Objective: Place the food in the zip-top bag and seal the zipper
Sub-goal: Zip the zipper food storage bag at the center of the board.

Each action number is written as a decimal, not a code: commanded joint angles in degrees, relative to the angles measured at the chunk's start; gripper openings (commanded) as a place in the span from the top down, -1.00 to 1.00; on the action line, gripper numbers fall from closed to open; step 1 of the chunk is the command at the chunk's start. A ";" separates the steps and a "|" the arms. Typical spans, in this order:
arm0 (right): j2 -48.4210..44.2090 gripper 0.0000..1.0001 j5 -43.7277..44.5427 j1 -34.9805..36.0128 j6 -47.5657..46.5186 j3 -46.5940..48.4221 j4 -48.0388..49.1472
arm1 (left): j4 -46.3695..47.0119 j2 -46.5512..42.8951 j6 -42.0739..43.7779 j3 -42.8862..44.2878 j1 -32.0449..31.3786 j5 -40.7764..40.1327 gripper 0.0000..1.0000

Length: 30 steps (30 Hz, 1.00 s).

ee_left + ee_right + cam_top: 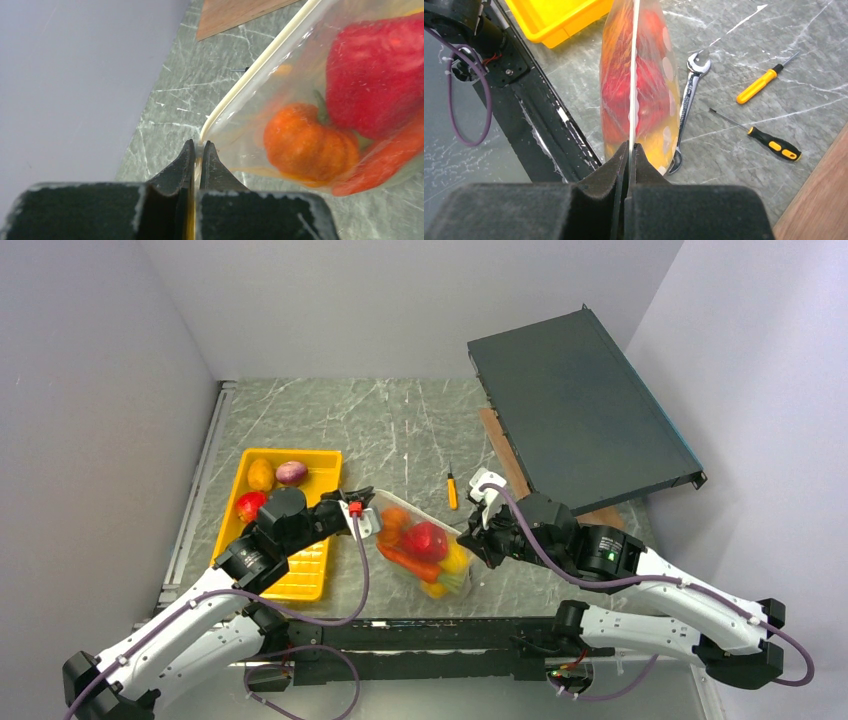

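- Hanging between the 2 pincers, the zip-top bag [425,552] is held up over the middle of the counter [380,430], just right of the yellow tray [305,575].
- The left pincer [366,512] is squeezed shut on the left end of the zipper [250,72]. The white strip is pinched between its black fingers [177,167].
- The right pincer [474,530] is squeezed shut on the other end of the zipper. The strip is pulled into 1 straight line from pincer to pincer.
- Whether the bottom of the bag is touching the counter cannot be told.
- Through the clear plastic, a red pepper [426,540], an orange carrot [408,560], a small orange pumpkin [310,145] and a yellow pepper [456,558] are seen inside the bag.
- 3 food pieces are seen at the far end of the tray: a yellow piece [260,474], a purple piece [291,472] and a red piece [248,506].
- A steel wrench [689,100] is laid flat on the counter, partly hidden by the bag.
- 2 screwdrivers are laid near the wrench, a yellow screwdriver [756,86] and a black and yellow screwdriver [769,140].
- A dark flat box [580,405] is tilted at the far right, with a wooden board [505,465] under its edge.
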 commanded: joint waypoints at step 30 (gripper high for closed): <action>-3.51 1.00 1.81 -0.02 1.91 1.82 -2.25 | 1.77 -2.62 1.38 -0.45 4.34 0.76 -0.26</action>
